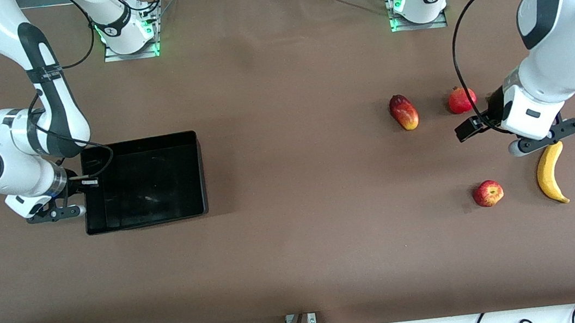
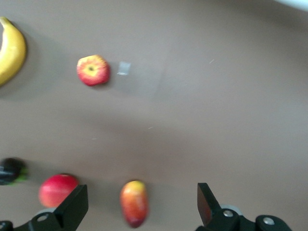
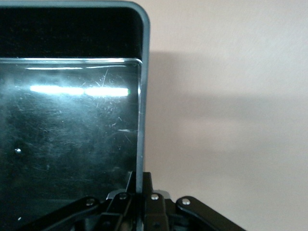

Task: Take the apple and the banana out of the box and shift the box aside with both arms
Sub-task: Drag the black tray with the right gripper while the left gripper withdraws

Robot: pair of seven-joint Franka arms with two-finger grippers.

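Item, box (image 1: 144,182): empty black tray, its wall at my right arm's end pinched between the closed fingers of my right gripper (image 3: 140,185); to slide it well I keep the pull low and level so the thin wall does not slip or tip. Item, left gripper (image 2: 142,204): fingers wide apart, holding nothing, hovering high over open table between the apple (image 1: 488,193) and the mango (image 1: 404,112) and pomegranate (image 1: 461,100), banana off to the side.
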